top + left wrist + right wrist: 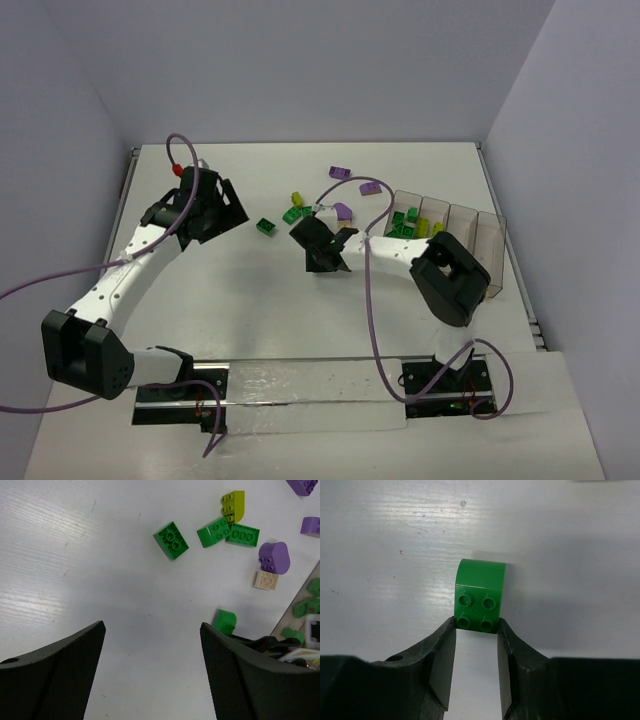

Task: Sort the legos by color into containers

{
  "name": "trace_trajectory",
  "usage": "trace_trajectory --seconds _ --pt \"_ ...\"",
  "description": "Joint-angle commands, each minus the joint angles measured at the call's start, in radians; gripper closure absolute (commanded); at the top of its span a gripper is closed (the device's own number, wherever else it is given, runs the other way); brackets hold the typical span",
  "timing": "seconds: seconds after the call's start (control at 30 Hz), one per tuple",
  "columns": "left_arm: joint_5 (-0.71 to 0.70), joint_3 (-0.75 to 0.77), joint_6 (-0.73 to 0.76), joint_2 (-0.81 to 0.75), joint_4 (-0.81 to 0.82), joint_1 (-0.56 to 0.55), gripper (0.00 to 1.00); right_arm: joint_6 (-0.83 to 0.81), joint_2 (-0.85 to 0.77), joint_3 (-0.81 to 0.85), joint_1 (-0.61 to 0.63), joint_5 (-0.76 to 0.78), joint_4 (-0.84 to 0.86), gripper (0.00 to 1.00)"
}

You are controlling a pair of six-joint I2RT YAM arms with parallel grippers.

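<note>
The left gripper's [152,630] fingers [60,675] stand wide apart over the white surface [75,555]. Beyond them lies a square green brick [171,540]. Farther on are two green bricks [213,531], a yellow-green brick [233,506], and a purple brick [274,557] just beside a tan brick [265,580]. A rounded green brick [225,621] sits just beside one fingertip.

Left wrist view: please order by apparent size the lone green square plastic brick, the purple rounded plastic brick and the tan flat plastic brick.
1. Green square plastic brick and purple rounded plastic brick: nearly alike, unranked.
2. Tan flat plastic brick: clearly smallest.
</note>
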Motion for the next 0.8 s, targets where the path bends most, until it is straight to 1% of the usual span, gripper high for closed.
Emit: trace_trajectory --seconds 0.0,0.07,0.17,0.33,0.53,0.67,0.73,0.77 --pt "0.009 -0.007 0.007 -0.014 0.023 0.006 0.16 -0.078 -0.168 0.039 -0.037 0.117 -0.025 0.84" --pt "0.006 -0.008 0.007 -0.018 0.021 0.006 0.16 -0.094 -0.266 0.011 -0.105 0.13 -0.03 0.84" --pt "0.0 -0.008 0.014 -0.023 0.021 0.007 0.16 -0.114 -0.342 -0.046 -0.231 0.119 -0.015 0.83" --pt "-0.004 -0.01 0.024 -0.023 0.02 0.008 0.16 -0.149 -0.41 -0.115 -0.461 0.091 0.011 0.82" --pt "0.022 -0.012 0.03 0.016 0.028 0.008 0.16 -0.173 -0.386 -0.134 -0.604 0.056 0.034 0.8" --pt "0.021 -0.004 0.023 0.054 0.03 0.009 0.15 -0.181 -0.361 -0.146 -0.643 0.034 0.062 0.76" --pt "0.021 0.002 0.011 0.095 0.047 0.009 0.11 -0.192 -0.331 -0.134 -0.647 0.026 0.076 0.7" --pt "0.011 0.007 -0.001 0.114 0.05 0.009 0.05 -0.201 -0.318 -0.126 -0.647 0.023 0.08 0.65"
